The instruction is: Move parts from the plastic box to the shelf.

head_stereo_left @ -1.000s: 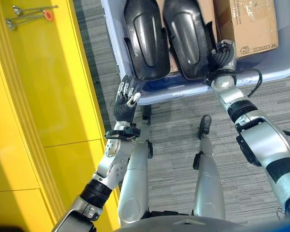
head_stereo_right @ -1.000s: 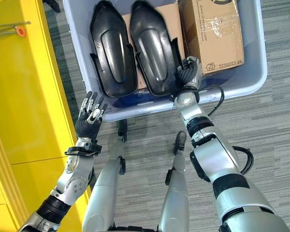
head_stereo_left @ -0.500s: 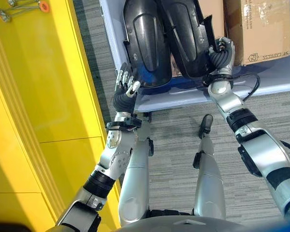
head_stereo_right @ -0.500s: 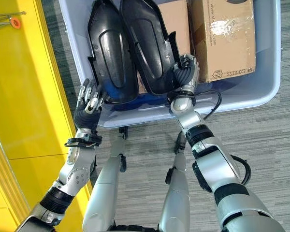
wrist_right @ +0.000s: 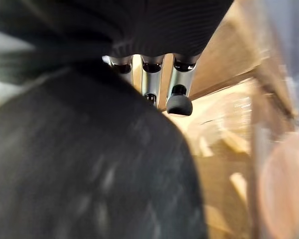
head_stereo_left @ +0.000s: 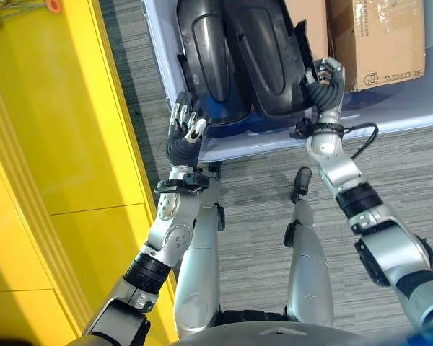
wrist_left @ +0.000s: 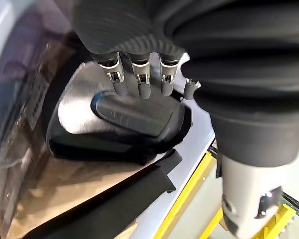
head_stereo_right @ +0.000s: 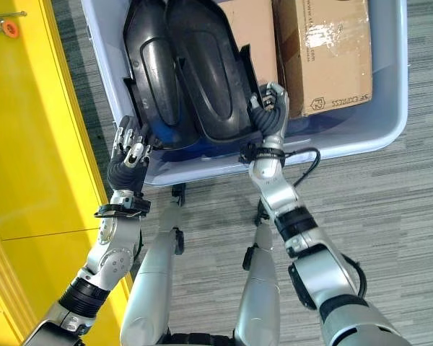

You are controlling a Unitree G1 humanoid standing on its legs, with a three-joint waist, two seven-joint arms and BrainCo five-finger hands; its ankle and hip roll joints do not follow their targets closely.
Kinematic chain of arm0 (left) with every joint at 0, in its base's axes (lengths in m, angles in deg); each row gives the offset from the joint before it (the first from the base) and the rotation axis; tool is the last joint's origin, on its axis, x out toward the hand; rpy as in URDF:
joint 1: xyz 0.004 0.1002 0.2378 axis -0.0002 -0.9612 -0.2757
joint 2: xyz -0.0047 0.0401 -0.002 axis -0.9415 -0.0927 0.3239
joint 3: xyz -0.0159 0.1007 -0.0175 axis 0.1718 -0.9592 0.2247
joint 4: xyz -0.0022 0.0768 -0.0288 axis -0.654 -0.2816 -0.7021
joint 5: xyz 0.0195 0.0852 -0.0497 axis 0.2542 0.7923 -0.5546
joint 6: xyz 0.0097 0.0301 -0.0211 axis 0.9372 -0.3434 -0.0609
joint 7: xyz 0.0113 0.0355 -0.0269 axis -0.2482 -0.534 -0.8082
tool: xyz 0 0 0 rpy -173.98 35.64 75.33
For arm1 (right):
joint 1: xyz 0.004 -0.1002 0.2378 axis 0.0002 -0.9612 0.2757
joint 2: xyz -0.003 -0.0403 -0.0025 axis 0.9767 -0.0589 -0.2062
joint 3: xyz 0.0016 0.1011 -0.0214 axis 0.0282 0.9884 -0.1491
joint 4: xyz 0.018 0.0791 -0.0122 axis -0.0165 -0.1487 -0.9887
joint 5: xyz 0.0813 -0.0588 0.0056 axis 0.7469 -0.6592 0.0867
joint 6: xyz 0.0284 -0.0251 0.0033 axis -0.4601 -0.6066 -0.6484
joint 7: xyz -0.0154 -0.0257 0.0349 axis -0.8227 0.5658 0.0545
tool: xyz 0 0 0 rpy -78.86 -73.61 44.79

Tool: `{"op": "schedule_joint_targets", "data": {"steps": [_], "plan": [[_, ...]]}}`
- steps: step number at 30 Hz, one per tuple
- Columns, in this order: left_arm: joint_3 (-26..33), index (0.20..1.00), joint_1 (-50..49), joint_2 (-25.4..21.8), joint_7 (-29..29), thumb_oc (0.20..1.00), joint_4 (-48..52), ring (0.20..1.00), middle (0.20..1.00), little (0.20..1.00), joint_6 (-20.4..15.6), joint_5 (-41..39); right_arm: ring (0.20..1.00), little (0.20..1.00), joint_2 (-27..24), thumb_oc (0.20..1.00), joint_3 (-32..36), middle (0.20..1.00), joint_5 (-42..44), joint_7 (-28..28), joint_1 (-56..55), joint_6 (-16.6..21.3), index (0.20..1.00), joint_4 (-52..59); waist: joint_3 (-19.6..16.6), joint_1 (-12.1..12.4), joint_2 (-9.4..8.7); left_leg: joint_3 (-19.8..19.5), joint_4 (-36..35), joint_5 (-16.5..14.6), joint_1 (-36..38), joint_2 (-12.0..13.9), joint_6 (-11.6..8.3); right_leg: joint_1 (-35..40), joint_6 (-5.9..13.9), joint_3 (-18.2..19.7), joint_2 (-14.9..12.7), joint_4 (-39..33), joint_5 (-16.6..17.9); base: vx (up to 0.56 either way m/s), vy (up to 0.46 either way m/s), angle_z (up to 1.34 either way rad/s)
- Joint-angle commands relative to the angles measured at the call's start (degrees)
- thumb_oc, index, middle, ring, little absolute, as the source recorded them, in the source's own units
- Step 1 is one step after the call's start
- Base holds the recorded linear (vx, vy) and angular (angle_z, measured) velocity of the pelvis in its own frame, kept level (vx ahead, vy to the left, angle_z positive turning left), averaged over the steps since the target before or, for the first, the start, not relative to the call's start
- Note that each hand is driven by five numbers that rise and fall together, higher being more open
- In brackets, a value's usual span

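Both arms are silver-grey shells broken by black bands at the joints. Behind the fingers, each hand, the left hand (head_stereo_left: 182, 140) and the right hand (head_stereo_left: 323, 83), wears a dark ribbed cover over its back and wrist. The fingers (wrist_left: 140, 79) are silver with small screws, ending in dark rounded tips (wrist_right: 179, 104).

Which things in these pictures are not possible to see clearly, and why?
- Right hand: its grip is hidden behind the black part in the eye views, blurred in the right wrist view.
- Plastic box: far end cut off by the eye views' top edge.
- Cardboard box: its contents, closed.
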Motion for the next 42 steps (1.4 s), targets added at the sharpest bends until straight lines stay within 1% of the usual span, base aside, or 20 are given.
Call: {"op": "schedule_joint_targets", "data": {"steps": [1, 7, 13, 14, 16, 23, 25, 26, 27, 28, 29, 30, 31, 32, 33, 34, 36, 38, 39, 42], "plan": [[0.9, 1.0, -2.4, -2.0, -0.1, 1.0, 5.3, 1.0, 1.0, 1.0, -1.7, 1.5, 0.2, 0.2, -0.3, 0.2, 3.6, 0.2, 2.0, 1.2, -0.4, 7.1, 0.2, 7.3, 0.0, -0.3, -0.01, 2.1, 2.7, -6.9, 5.5, 2.8, -2.11, 1.4, 0.24, 2.6, -3.8, 7.4, -2.9, -0.02, -0.031, 0.03], [2.2, 1.0, -5.0, -3.1, -1.4, 1.0, 4.4, 1.0, 1.0, 1.0, -0.4, 1.0, 0.2, 0.2, 1.6, 0.2, 4.9, 0.2, 6.4, 5.9, -12.2, 10.6, 0.2, 18.7, -0.7, -1.4, -1.08, 1.7, 2.2, -6.9, 11.1, 3.7, -2.46, 6.5, 0.13, 2.4, -3.5, 7.3, -3.4, -0.01, -0.035, -0.02], [5.2, 1.0, -9.3, -4.1, -4.1, 1.0, 2.7, 1.0, 1.0, 1.0, 0.3, 0.3, 0.2, 0.2, 1.0, 0.2, 4.7, 0.2, 11.5, 13.5, -23.9, 12.4, 0.2, 26.0, -5.0, -2.2, -2.18, 1.5, 0.8, -6.6, 17.4, 5.6, -3.09, 12.0, -0.15, 1.9, -2.8, 7.0, -4.8, 0.05, -0.063, -0.03], [6.2, 1.0, -11.1, -4.2, -5.2, 1.0, 2.2, 1.0, 1.0, 1.0, 0.8, 0.0, 0.2, 0.2, 1.1, 0.2, 4.6, 0.2, 15.5, 16.6, -27.7, 12.6, 0.2, 27.3, -6.4, -2.4, -2.35, 1.2, 0.4, -6.6, 19.7, 6.4, -3.27, 13.7, -0.33, 1.7, -2.3, 7.9, -6.1, 0.07, -0.097, -0.01], [6.9, 1.0, -11.8, -4.3, -5.8, 1.0, 1.7, 1.0, 1.0, 1.0, 1.0, -0.5, 0.2, 0.2, 1.2, 0.2, 4.6, 0.2, 18.1, 18.3, -29.3, 13.1, 0.2, 27.9, -7.1, -2.4, -2.34, 1.1, 0.2, -6.5, 20.9, 6.9, -3.34, 14.4, -0.48, 1.7, -1.9, 9.1, -7.3, 0.05, -0.09, 0.0], [12.2, 1.0, -17.7, -5.2, -9.5, 1.0, 0.3, 1.0, 1.0, 1.0, 2.8, -1.1, 0.2, 0.2, 0.1, 0.2, 4.1, 0.2, 27.3, 27.7, -38.6, 12.5, 0.2, 30.6, -11.8, -2.5, -1.66, -1.4, -0.2, -5.6, 28.6, 11.1, -4.35, 19.0, -3.17, 1.7, 2.8, 21.9, -17.2, 0.02, -0.134, 0.08], [12.9, 1.0, -19.4, -5.1, -10.4, 1.0, 0.7, 1.0, 1.0, 1.0, 3.6, -1.0, 0.2, 0.2, -0.8, 0.2, 4.3, 0.2, 28.7, 29.4, -39.8, 12.1, 0.2, 31.2, -13.3, -2.0, -1.46, -3.0, -0.9, -4.0, 29.8, 12.8, -4.91, 20.6, -4.61, 0.6, 4.9, 24.6, -20.2, 0.0, -0.201, 0.15], [13.0, 1.0, -19.5, -5.1, -10.4, 1.0, 0.7, 1.0, 1.0, 1.0, 3.6, -1.0, 0.2, 0.2, -0.8, 0.2, 4.2, 0.2, 28.7, 29.4, -39.8, 12.1, 0.2, 31.1, -13.2, -2.1, -1.42, -3.1, -1.0, -4.0, 29.9, 12.8, -4.96, 20.8, -4.65, 0.5, 4.9, 24.7, -20.3, -0.03, -0.252, 0.27], [13.6, 1.0, -21.3, -4.5, -11.0, 1.0, 0.3, 1.0, 1.0, 1.0, 4.3, -0.9, 0.2, 0.2, -1.7, 0.2, 4.1, 0.2, 29.2, 30.3, -39.7, 11.6, 0.2, 31.3, -14.0, -1.3, -1.36, -4.3, -2.5, -1.8, 31.4, 14.5, -5.38, 21.8, -6.21, -0.7, 6.8, 27.1, -22.8, -0.04, -0.164, 0.33], [13.6, 1.0, -21.3, -4.4, -11.0, 1.0, 0.3, 1.0, 1.0, 1.0, 4.4, -0.9, 0.2, 0.2, -1.8, 0.2, 4.1, 0.2, 29.2, 30.3, -39.7, 11.6, 0.2, 31.3, -14.1, -1.4, -1.19, -4.4, -2.5, -1.7, 31.3, 14.7, -5.41, 21.8, -6.25, -0.8, 7.0, 26.9, -22.6, -0.07, -0.25, 0.38], [14.0, 1.0, -22.3, -3.7, -11.2, 1.0, 0.1, 1.0, 1.0, 1.0, 4.4, -1.1, 0.2, 0.2, -2.3, 0.2, 3.9, 0.2, 28.9, 30.9, -39.2, 11.3, 0.2, 31.3, -14.6, -0.8, -1.02, -4.9, -3.6, 0.0, 31.5, 15.5, -5.77, 22.1, -6.93, -1.6, 7.9, 27.2, -23.2, -0.13, -0.274, 0.5], [14.3, 1.0, -24.8, -2.1, -11.7, 1.0, -0.8, 1.0, 1.0, 1.0, 5.1, -2.4, 0.2, 0.2, -3.8, 0.2, 3.8, 0.2, 29.5, 31.6, -38.7, 10.7, 0.2, 31.4, -15.7, 0.6, -0.9, -5.8, -5.4, 4.3, 30.9, 15.7, -5.84, 23.3, -8.25, -4.3, 9.3, 27.1, -24.2, -0.13, -0.272, 0.44], [14.3, 1.0, -24.8, -2.1, -11.7, 1.0, -0.8, 1.0, 1.0, 1.0, 5.1, -2.4, 0.2, 0.2, -3.9, 0.2, 3.8, 0.2, 29.5, 31.6, -38.7, 10.7, 0.2, 31.4, -15.8, 0.5, -0.71, -5.9, -5.5, 4.4, 30.7, 15.8, -5.86, 23.3, -8.28, -4.4, 9.5, 26.8, -24.0, -0.12, -0.224, 0.73], [14.0, 1.0, -25.2, -1.5, -12.0, 1.0, -0.8, 1.0, 1.0, 1.0, 5.3, -2.9, 0.2, 0.2, -4.5, 0.2, 4.0, 0.2, 29.4, 31.9, -38.7, 10.5, 0.2, 31.3, -15.8, 1.0, -0.66, -5.3, -5.2, 6.3, 30.0, 15.5, -5.45, 24.1, -8.49, -5.8, 9.2, 26.3, -23.7, -0.06, -0.062, 0.89], [13.8, 1.0, -25.3, -1.4, -12.1, 1.0, -0.8, 1.0, 1.0, 1.0, 5.6, -3.0, 0.2, 0.2, -4.8, 0.2, 4.3, 0.2, 29.6, 31.7, -38.8, 10.4, 0.2, 31.3, -15.8, 1.2, -0.87, -4.3, -4.6, 6.2, 29.7, 15.0, -4.61, 24.6, -8.56, -6.5, 8.9, 25.8, -23.4, -0.14, -0.128, 1.04], [14.0, 1.0, -25.4, -1.0, -12.1, 1.0, -0.8, 1.0, 1.0, 1.0, 5.9, -3.0, 0.2, 0.2, -5.4, 0.2, 4.9, 0.2, 29.3, 31.6, -39.2, 10.2, 0.2, 31.2, -15.6, 1.1, -1.63, -1.1, -1.4, 3.5, 29.9, 14.1, -2.9, 25.3, -9.12, -7.8, 7.9, 24.9, -22.5, -0.16, -0.123, 0.87], [14.1, 1.0, -26.0, -0.8, -12.6, 1.0, -0.6, 1.0, 1.0, 1.0, 6.0, -2.6, 0.2, 0.2, -5.7, 0.2, 5.6, 0.2, 28.3, 31.7, -40.3, 9.7, 0.2, 30.8, -16.0, 1.1, -2.56, -0.7, 6.6, -2.8, 30.4, 11.6, -1.36, 25.8, -9.21, -9.6, 6.5, 22.3, -20.4, -0.19, -0.128, 0.73], [14.7, 1.0, -26.1, -0.4, -12.9, 1.0, -0.2, 1.0, 1.0, 1.0, 6.0, -2.5, 0.2, 0.2, -5.7, 0.2, 6.5, 0.2, 27.8, 31.8, -41.7, 9.5, 0.2, 30.8, -16.7, 0.8, -3.1, 0.6, 12.6, -7.1, 31.3, 9.7, -0.65, 26.9, -9.46, -11.7, 5.2, 19.4, -18.7, -0.12, -0.055, 0.7], [14.6, 1.0, -26.1, -0.4, -12.9, 1.0, -0.2, 1.0, 1.0, 1.0, 6.0, -2.5, 0.2, 0.2, -5.7, 0.2, 6.5, 0.2, 27.8, 31.8, -41.8, 9.5, 0.2, 30.8, -16.9, 0.7, -3.02, 0.4, 12.7, -7.0, 31.1, 9.7, -0.62, 26.8, -9.46, -11.9, 5.2, 19.1, -18.5, -0.08, -0.002, 0.64], [14.2, 1.0, -25.2, -0.4, -13.1, 1.0, 0.2, 1.0, 1.0, 1.0, 6.3, -2.2, 0.2, 0.2, -4.9, 0.2, 8.2, 0.2, 29.3, 32.2, -46.0, 8.8, 0.2, 31.0, -18.3, -0.8, -3.07, 2.4, 18.2, -11.2, 34.9, 10.2, -0.47, 27.2, -9.67, -15.8, 2.4, 19.1, -17.3, -0.07, 0.157, 0.97]]}}
